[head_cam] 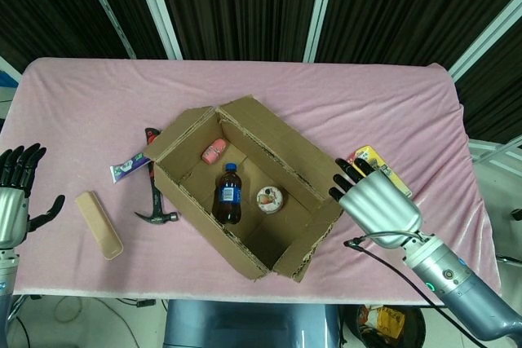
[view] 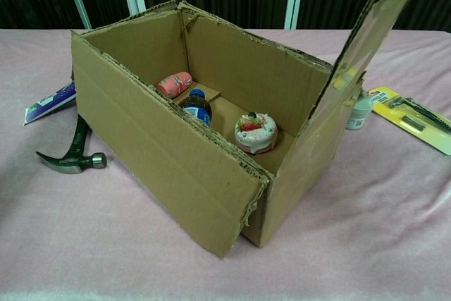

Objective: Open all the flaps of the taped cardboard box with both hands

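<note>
Head view: left hand hangs spread and idle at the surface's far left edge; the box sits mid-surface, right flap half folded out; right hand, fingers apart, holds nothing, contact with that flap unclear. Next, I judge: push it flat

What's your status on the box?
Both hands open: right hand at the right flap, left hand idle. Cardboard box open on top. Nothing blocking.
</note>
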Robot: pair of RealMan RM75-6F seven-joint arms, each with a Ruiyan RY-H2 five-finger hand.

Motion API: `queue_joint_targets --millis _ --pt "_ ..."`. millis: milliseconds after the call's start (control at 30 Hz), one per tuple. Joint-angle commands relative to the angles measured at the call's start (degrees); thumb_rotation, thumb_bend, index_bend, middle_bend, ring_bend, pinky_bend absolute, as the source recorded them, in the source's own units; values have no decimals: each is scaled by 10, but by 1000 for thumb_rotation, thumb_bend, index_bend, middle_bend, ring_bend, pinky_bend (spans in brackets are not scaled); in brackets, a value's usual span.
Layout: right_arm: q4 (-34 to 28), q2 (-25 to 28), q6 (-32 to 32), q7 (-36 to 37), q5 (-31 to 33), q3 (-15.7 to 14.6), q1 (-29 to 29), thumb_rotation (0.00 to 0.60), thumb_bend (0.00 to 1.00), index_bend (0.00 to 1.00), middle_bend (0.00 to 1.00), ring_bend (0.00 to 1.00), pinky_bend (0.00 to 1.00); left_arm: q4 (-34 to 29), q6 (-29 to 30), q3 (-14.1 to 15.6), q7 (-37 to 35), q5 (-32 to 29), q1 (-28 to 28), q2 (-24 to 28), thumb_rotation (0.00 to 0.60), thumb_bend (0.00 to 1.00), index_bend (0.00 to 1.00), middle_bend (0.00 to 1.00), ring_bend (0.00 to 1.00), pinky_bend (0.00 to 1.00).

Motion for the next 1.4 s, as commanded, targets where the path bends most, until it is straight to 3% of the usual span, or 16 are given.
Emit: queue_joint_targets --millis 33,200,333,767,1400 --pt "-4 8 7 9 -24 -1 -17 600 444 451 357 166 273 0 0 0 0 0 0 0 600 262 74 66 15 53" --pt "-2 15 17 23 -47 3 -36 600 256 414 345 166 273 2 2 0 3 3 0 -1 600 262 74 66 15 53" --pt "9 20 19 36 -64 2 -53 600 173 385 334 166 261 4 4 0 4 5 0 -2 600 262 74 66 15 53" --pt "67 7 73 104 -145 -28 -135 600 165 370 334 166 260 10 9 4 18 17 -1 -5 600 262 74 66 15 53" --pt "246 -155 163 105 -109 -57 -245 600 168 218 217 107 248 -5 11 22 44 37 5 14 600 240 67 55 15 42"
